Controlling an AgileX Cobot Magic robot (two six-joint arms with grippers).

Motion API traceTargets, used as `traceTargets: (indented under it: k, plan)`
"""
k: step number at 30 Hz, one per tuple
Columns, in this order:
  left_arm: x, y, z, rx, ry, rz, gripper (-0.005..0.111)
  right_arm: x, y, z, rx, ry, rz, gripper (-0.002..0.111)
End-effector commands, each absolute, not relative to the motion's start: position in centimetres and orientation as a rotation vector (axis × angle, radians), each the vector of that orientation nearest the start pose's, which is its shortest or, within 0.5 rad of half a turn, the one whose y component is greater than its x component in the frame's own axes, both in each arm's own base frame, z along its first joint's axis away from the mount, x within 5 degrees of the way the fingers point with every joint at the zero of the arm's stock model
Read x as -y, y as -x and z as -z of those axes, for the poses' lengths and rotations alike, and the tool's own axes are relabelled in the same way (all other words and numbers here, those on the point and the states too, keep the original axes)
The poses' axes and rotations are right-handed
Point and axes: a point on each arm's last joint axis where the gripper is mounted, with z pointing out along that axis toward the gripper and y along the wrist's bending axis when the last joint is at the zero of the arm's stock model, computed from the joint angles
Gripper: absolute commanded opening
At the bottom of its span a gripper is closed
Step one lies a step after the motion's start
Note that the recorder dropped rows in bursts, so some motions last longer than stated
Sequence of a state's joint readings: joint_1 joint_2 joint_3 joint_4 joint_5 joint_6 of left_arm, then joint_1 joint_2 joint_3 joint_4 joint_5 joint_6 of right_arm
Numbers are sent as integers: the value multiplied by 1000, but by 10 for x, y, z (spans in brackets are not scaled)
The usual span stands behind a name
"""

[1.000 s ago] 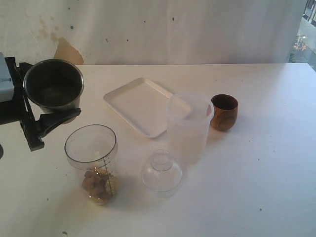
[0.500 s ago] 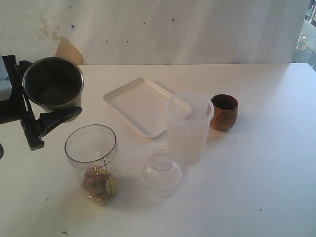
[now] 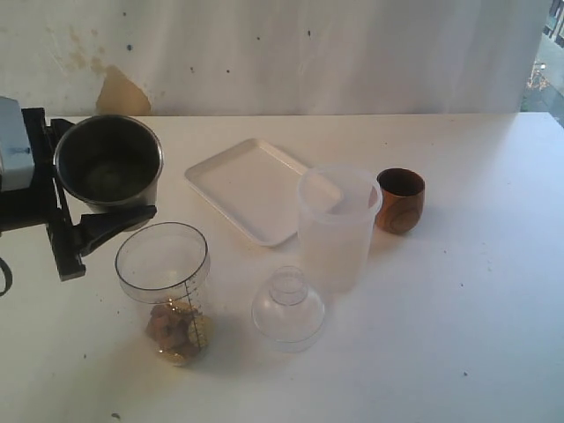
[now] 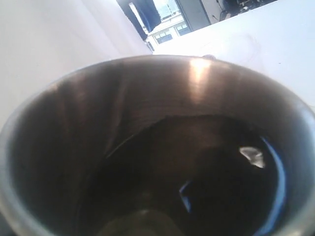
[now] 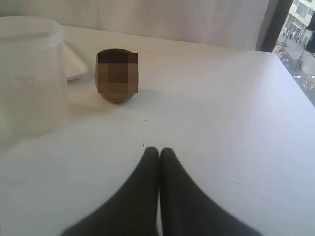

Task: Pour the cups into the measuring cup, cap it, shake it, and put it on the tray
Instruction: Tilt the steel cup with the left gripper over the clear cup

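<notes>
Up front, the measuring cup [image 3: 163,291] stands uncapped on the desk with brownish bits inside, its cap [image 3: 288,308] beside it. Just behind, the left tool [image 3: 106,198] grasps the steel tumbler [image 3: 108,163], upright. The right tool [image 5: 159,157] is clenched and empty. Farther back are the wooden cup [image 3: 401,200] and the tray [image 3: 238,181]. Capping, shaking and traying all look to be ahead.

On a table [image 3: 458,308], a tray [image 3: 251,185] lies at centre back. A plastic tub [image 3: 337,225] stands at its front right corner, with a wooden cup [image 3: 401,201] just right of the tub and a dome cap [image 3: 288,308] in front. A measuring cup [image 3: 165,286] stands front left, with small pieces [image 3: 179,330] inside. Behind it, far left, the left gripper [image 3: 106,172] holds a steel tumbler [image 3: 108,163].
</notes>
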State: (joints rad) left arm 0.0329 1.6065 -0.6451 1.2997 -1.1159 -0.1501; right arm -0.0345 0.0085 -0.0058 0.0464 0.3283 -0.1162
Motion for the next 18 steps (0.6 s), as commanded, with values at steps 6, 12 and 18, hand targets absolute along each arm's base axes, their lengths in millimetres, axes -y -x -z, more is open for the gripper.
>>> traceTargets:
  k: [6,12,18]
  plan:
    - [72,-273,-218,-1171,-1262,310,0,0,-54,-184,-1807,49,62,0]
    - [72,-273,-219,-1119,-1295,253,0,0,-54,-184,-1807,18,38,0]
    - [71,-275,-221,-1091,-1291,206,0,0,-54,-184,-1807,18,38,0]
